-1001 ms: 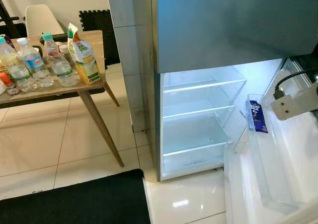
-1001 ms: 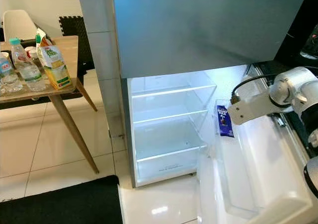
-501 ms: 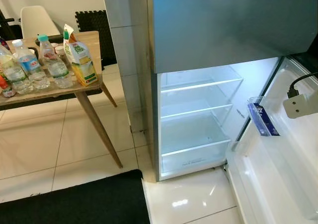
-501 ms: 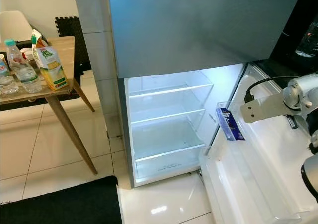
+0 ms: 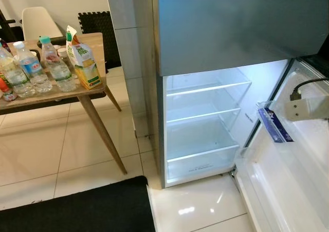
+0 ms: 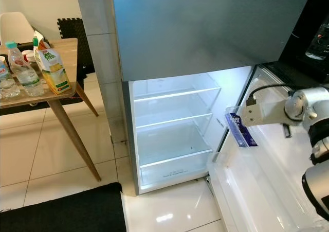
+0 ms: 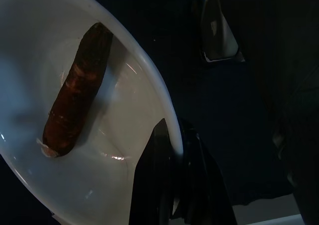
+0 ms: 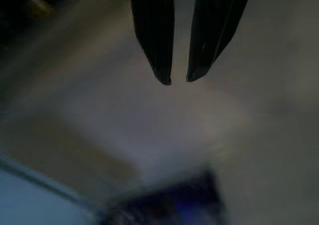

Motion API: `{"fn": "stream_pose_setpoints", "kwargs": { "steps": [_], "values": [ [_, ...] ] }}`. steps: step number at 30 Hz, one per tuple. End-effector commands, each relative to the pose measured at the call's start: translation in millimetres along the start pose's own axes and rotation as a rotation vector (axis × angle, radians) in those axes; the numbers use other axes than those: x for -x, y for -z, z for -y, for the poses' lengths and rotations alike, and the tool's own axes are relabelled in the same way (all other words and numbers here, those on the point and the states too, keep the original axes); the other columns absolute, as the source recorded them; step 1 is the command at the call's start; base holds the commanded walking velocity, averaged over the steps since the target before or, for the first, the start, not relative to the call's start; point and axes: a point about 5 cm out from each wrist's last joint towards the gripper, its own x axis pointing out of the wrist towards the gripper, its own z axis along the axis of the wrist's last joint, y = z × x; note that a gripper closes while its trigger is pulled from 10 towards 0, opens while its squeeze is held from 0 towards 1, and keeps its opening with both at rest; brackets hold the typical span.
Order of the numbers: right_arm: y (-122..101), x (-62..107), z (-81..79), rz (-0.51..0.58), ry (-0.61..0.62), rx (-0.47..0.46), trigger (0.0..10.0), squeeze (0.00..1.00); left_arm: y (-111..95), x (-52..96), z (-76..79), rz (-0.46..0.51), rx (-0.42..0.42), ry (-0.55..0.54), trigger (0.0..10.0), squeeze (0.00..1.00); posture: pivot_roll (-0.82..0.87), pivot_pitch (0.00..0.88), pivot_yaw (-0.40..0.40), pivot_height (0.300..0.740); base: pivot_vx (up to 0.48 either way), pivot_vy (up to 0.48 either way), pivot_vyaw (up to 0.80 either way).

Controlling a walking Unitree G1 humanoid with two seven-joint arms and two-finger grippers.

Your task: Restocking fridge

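On the left we have the wooden table (image 5: 95,47) with three clear plastic water bottles (image 5: 32,70) lined up, blue and teal caps, labels too small to read. Beside them stands one green-and-yellow juice carton (image 5: 85,65), its top closed; its print is not legible to us. A white chair (image 5: 38,21) sits behind the table and a black mat (image 5: 87,209) lies on the tiles.

Centre now: the steel-grey fridge (image 5: 231,26), lower compartment lit, and we count three clear glass shelves (image 5: 205,88), all bare.

On to the open white fridge door (image 6: 267,191): one dark blue snack packet (image 6: 239,130) stands in the upper clear door bin, white lettering we cannot make out. Half a second back the silver right arm (image 6: 267,111) sat a touch further from it; it has drifted in and its end is now just beside the packet. The door has kept the same angle as half a second ago.

Right gripper (image 8: 178,79): fingers nearly together, a thin gap, nothing between them, a blurred blue patch beyond.

Left gripper (image 7: 174,155): pinching the rim of a round white bowl (image 7: 30,50) holding one reddish-brown sausage-shaped item (image 7: 75,93).
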Motion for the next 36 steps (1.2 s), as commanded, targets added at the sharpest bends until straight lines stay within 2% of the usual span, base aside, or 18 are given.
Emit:
{"fn": "stream_pose_setpoints", "kwargs": {
  "steps": [1,2,3,4,5,7,11,14,19,24,28,36],
  "values": [
    [-12,-0.8,-0.7,0.092,-0.036,-0.002,10.0,0.00,-13,-2.8,21.0,0.049,0.012,0.080,10.0,0.00,-0.08,0.000,-0.047,0.740,0.000,0.000,0.00],
    [-13,-1.6,-2.4,0.113,-0.053,-0.003,10.0,0.00,-13,-2.8,20.9,0.049,0.012,0.080,10.0,0.00,-0.08,0.000,-0.047,0.740,0.000,0.000,0.00],
    [-15,-2.4,-9.5,0.158,-0.120,0.004,10.0,0.00,-14,-2.8,20.7,0.050,0.012,0.079,10.0,0.00,-0.08,0.000,-0.047,0.740,0.000,0.000,0.00],
    [-15,-2.4,-9.5,0.158,-0.120,0.004,10.0,0.00,-14,-2.8,20.7,0.050,0.012,0.079,10.0,0.00,-0.08,0.000,-0.047,0.740,0.000,0.000,0.00],
    [-16,-1.6,-15.9,0.206,-0.184,0.002,10.0,0.00,-14,-2.8,20.6,0.050,0.013,0.079,10.0,0.00,-0.08,0.000,-0.048,0.740,0.000,0.000,0.00],
    [-6,2.7,-22.8,0.202,-0.241,0.004,10.0,0.00,-13,-2.8,21.0,0.050,0.014,0.080,10.0,0.00,-0.08,0.000,-0.050,0.740,0.000,0.000,0.00],
    [32,13.4,-20.0,-0.045,-0.157,-0.025,10.0,0.00,-12,-3.1,23.8,0.046,0.014,0.086,10.0,0.00,-0.09,0.000,-0.051,0.740,0.000,0.000,0.00],
    [49,22.8,-17.2,-0.133,-0.106,-0.058,10.0,0.00,-11,-3.1,23.9,0.045,0.013,0.087,10.0,0.00,-0.09,0.000,-0.055,0.740,0.000,0.000,0.00],
    [65,35.4,-17.4,-0.191,-0.073,-0.109,10.0,0.00,-11,-3.0,23.5,0.043,0.012,0.088,10.0,0.00,-0.09,0.000,-0.054,0.740,0.000,0.000,0.00],
    [74,37.5,-17.7,-0.249,-0.023,-0.132,10.0,0.00,-11,-3.0,23.0,0.043,0.010,0.087,10.0,0.00,-0.09,0.000,-0.054,0.740,0.000,0.000,0.00],
    [82,35.7,-12.4,-0.341,0.105,-0.159,10.0,0.00,-12,-3.0,22.8,0.045,0.010,0.087,10.0,0.00,-0.09,0.000,-0.055,0.740,0.000,0.000,0.00],
    [94,35.2,-12.2,-0.452,0.253,-0.188,10.0,0.00,-10,-3.0,23.7,0.043,0.015,0.087,10.0,0.00,-0.09,0.000,-0.062,0.740,0.000,0.000,0.00]
  ]
}}
